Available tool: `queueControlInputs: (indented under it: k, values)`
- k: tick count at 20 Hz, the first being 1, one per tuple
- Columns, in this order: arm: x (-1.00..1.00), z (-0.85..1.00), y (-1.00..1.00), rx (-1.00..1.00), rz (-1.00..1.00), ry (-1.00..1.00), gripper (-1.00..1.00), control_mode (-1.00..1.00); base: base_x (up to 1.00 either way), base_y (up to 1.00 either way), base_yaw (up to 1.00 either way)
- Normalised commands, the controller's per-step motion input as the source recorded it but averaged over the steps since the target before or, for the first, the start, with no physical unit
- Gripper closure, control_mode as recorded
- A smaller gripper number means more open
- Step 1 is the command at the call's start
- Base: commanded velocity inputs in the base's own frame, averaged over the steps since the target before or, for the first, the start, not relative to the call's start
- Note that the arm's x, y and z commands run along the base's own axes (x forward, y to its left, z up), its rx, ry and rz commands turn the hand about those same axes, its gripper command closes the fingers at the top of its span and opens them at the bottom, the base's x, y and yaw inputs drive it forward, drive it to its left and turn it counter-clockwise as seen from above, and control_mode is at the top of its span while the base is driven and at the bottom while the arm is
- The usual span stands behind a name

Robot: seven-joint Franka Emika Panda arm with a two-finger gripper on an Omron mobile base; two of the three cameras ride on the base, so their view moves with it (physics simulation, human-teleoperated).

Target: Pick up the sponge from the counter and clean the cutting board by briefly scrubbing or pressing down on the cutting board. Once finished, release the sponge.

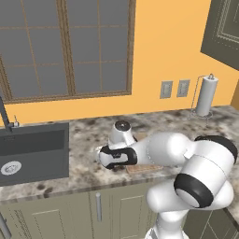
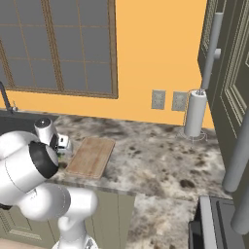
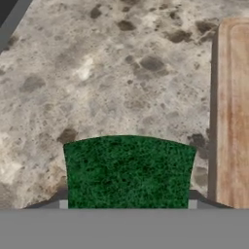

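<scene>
One step looks begun: counter (image 3: 112, 73) spreads below, board (image 2: 90, 156) sits bare and unscrubbed, sponge (image 3: 129, 170) lies between the fingers just beside the board's edge. Gripper (image 3: 127, 205) seems pinching the sponge, contact hidden. Hand view gives the sponge; right base view gives the whole board. Scrub and release remain.

Showed a speckled, marbled stone counter (image 3: 97, 73), matt. Showed light-brown wooden cutting board (image 3: 236, 107) with fine grain lines, unpolished. Showed coarse, rough dark green sponge (image 3: 129, 170) top. Showed smooth dark grey sink (image 1: 32, 149), white paper roll (image 2: 194, 114).
</scene>
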Motion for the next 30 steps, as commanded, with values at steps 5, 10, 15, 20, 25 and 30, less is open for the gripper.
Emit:
queueControlInputs:
  k: [5,10,15,20,25,30]
  values:
    - [0.15,0.07,0.00,0.02,0.00,-0.01,-1.00,-1.00,0.00,0.00,0.00]
    - [0.06,0.05,0.00,0.00,0.00,-0.03,-1.00,-1.00,0.00,0.00,0.00]
    - [-0.25,0.46,-0.65,0.00,0.00,-0.03,-1.00,-1.00,0.00,0.00,0.00]
    - [-0.57,0.39,-1.00,0.00,0.00,0.00,-1.00,-1.00,0.00,0.00,0.00]
    - [-0.68,0.70,-0.99,0.00,0.00,0.00,-1.00,-1.00,0.00,0.00,0.00]
    - [-0.67,0.81,-0.98,0.00,0.00,0.00,-1.00,-1.00,0.00,0.00,0.00]
